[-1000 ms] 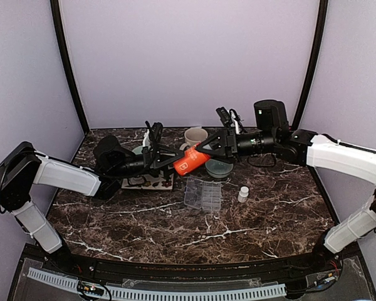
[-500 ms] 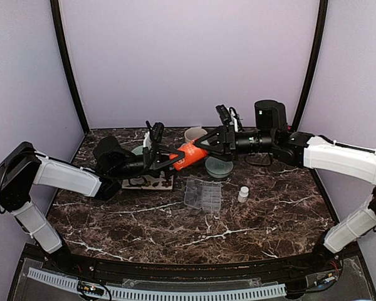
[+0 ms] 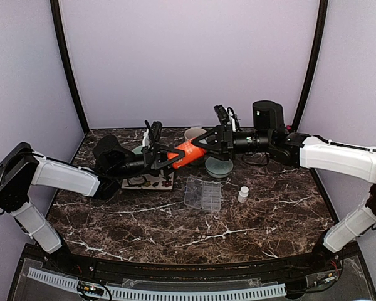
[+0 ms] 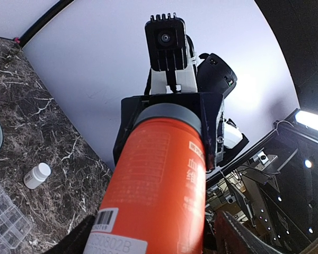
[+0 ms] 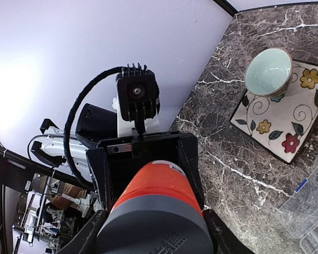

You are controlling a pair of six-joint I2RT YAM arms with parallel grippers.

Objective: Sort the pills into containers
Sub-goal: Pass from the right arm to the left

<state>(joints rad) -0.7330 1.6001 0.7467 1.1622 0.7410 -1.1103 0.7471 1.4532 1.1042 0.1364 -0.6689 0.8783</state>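
As left claw (image 3: 167,157) closes in and right claw (image 3: 202,145) grips, orange bottle (image 3: 187,152) (grey-capped) tilts.

The white left arm (image 3: 62,176) and white right arm (image 3: 338,157) both reach to the orange plastic bottle with a grey cap (image 3: 187,152). The left tool (image 3: 168,158) is closing around its bottom, the right tool (image 3: 205,145) squeezes its cap.

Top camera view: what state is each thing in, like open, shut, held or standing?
Orange bottle: grey cap on, held tilted off the table.
Left fingers: closing on its base end.
Right fingers: shut on its cap end.
Pill box: flat on the table.
White bottle: upright on the table.
Green bowl: upright, looks empty.
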